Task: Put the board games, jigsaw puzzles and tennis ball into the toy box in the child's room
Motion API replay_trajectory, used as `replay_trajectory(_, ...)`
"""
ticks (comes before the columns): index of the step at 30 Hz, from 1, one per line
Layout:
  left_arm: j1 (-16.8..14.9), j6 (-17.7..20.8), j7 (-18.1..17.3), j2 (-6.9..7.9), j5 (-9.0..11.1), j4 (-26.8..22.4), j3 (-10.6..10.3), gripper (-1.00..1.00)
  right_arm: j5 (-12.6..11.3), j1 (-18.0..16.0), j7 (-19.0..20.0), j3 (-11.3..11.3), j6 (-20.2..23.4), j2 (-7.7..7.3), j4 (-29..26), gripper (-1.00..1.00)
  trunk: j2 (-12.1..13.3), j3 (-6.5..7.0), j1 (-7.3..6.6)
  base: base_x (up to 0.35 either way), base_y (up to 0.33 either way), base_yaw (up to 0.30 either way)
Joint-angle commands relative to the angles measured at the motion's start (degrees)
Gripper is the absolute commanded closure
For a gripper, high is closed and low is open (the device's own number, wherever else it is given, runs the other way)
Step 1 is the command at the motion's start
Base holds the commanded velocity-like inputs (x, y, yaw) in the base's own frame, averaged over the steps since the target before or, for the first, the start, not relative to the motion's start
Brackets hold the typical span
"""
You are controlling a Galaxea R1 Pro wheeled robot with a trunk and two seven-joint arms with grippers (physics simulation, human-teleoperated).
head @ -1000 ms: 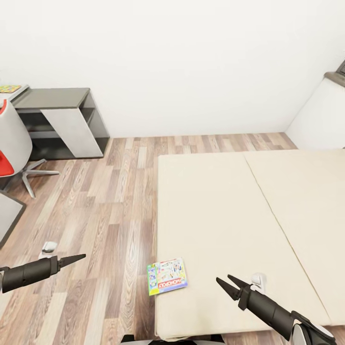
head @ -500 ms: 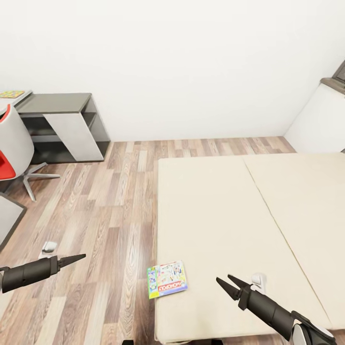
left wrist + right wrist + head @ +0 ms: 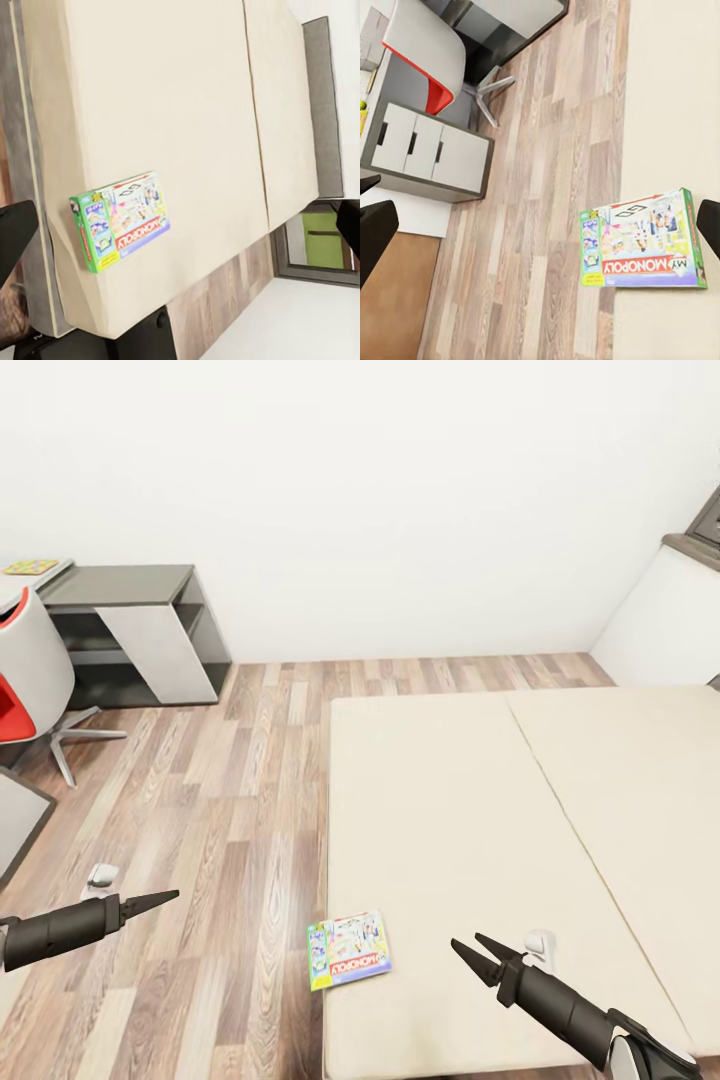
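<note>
- Item: board game (image 3: 348, 949), white-green lid with red strip; lies flat at the near corner of the bed (image 3: 470, 830), one edge at or just over the mattress side; no other game seen on the mattress here.
- Right gripper (image 3: 476, 952): over the bed, near the game, not touching; jaws apart, empty.
- Left gripper (image 3: 165, 899): over the floor (image 3: 230, 780), apart from the game; jaws wide apart, holding nothing.
- Step, judged: pick up the game; best taken by the overhanging edge, since a thin box flat on a soft mattress gives the fingers little to bite; either arm could reach.
- Surroundings: red-and-white chair (image 3: 25, 670), dark shelf unit (image 3: 130, 620), a jigsaw (image 3: 30, 567) on the table edge far off.
- Obstruction: none around the game; the chair stands before the table.
</note>
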Motion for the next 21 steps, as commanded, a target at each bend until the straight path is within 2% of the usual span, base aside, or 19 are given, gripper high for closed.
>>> replay_trajectory(1, -0.03, 0.57, -0.16, 0.01, 0.11, 0.00, 0.01, -1.00, -0.20, -0.04, 0.17, -0.11, 0.45, 0.05, -0.02, -1.00, -0.09, 0.02, 0.03, 0.000, 0.000, 0.000)
replay_trajectory(21, -0.01, 0.57, -0.12, -0.01, 0.08, 0.00, 0.01, -1.00, 0.18, -0.04, 0.08, -0.11, 0.45, 0.12, 0.06, -1.00, -0.09, 1.91, 0.03, 0.000, 0.000, 0.000)
